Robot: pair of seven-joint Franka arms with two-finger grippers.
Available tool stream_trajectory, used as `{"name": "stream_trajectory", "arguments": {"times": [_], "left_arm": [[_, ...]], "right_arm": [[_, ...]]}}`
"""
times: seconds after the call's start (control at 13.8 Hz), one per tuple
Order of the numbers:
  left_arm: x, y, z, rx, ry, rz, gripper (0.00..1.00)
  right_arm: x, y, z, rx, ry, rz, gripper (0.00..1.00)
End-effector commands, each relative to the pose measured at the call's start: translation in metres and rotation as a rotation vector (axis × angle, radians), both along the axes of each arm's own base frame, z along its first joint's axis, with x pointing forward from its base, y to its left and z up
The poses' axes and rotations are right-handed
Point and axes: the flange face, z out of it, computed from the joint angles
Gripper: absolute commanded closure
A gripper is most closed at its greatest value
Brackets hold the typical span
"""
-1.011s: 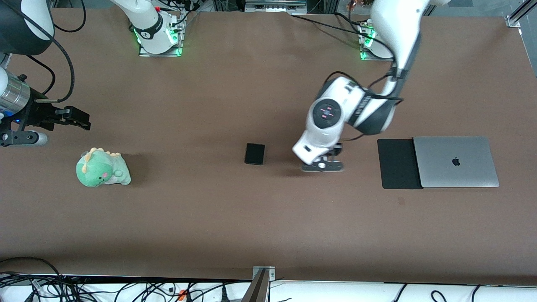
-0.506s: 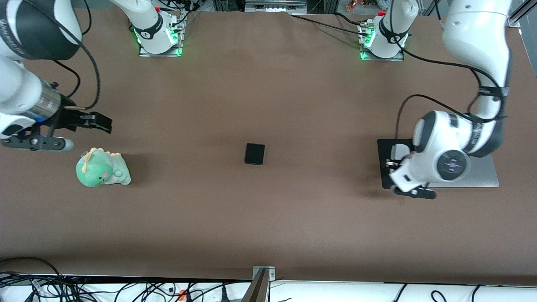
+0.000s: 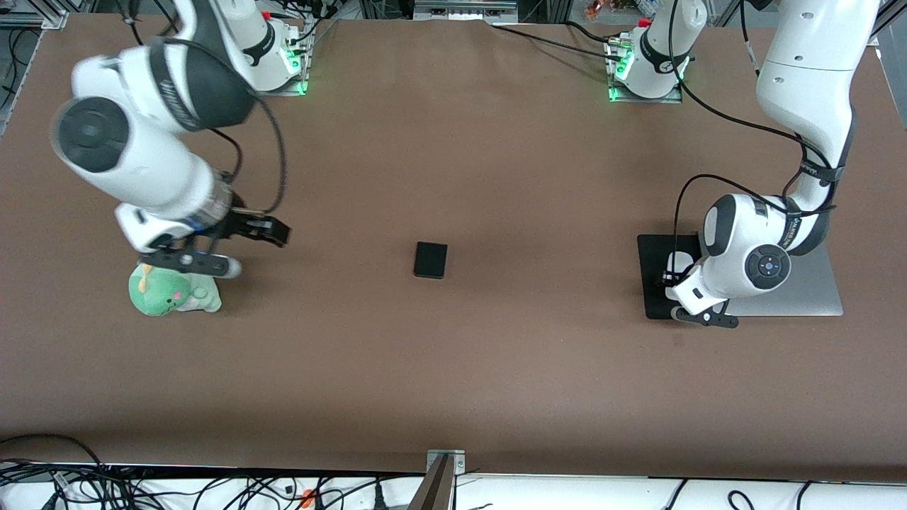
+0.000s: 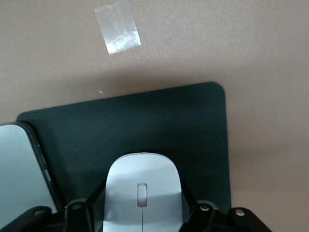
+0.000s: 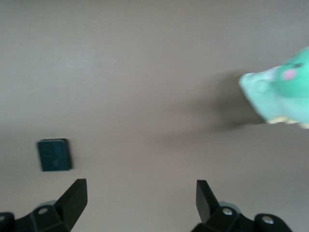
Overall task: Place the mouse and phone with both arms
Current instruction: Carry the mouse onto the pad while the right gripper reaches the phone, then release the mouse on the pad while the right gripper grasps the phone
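Gripping mouse (image 4: 143, 191), left gripper (image 4: 142, 212) over pad (image 4: 145, 125), seemingly touching; right gripper (image 5: 140, 198) released.

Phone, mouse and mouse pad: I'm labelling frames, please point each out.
phone (image 3: 431, 260), front view, centre of its top face.
mouse (image 4: 143, 192), left wrist view, scroll wheel.
mouse pad (image 4: 145, 121), left wrist view, bare middle.

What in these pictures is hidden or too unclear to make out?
- Front view: the mouse is mostly hidden under the left arm's wrist, over the mouse pad.
- Front view: part of the laptop is covered by that arm.
- Right wrist view: the green plush toy is blurred and cut off by the edge.
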Motion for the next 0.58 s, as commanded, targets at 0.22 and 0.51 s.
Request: {"name": "stream_trajectory", "arguments": {"times": [0.22,0.51], "left_arm": [[-0.004,0.004,0.012,0.011,-0.01,-0.002,0.0],[0.008,0.003,0.065,0.022,-0.019,-0.005,0.0]], "right_arm": [[-0.012,0.119,-0.071,0.045,-0.069,-0.075,0.0],[-0.036,0.188,-0.136,0.036,-0.1,-0.03,0.0]]}}
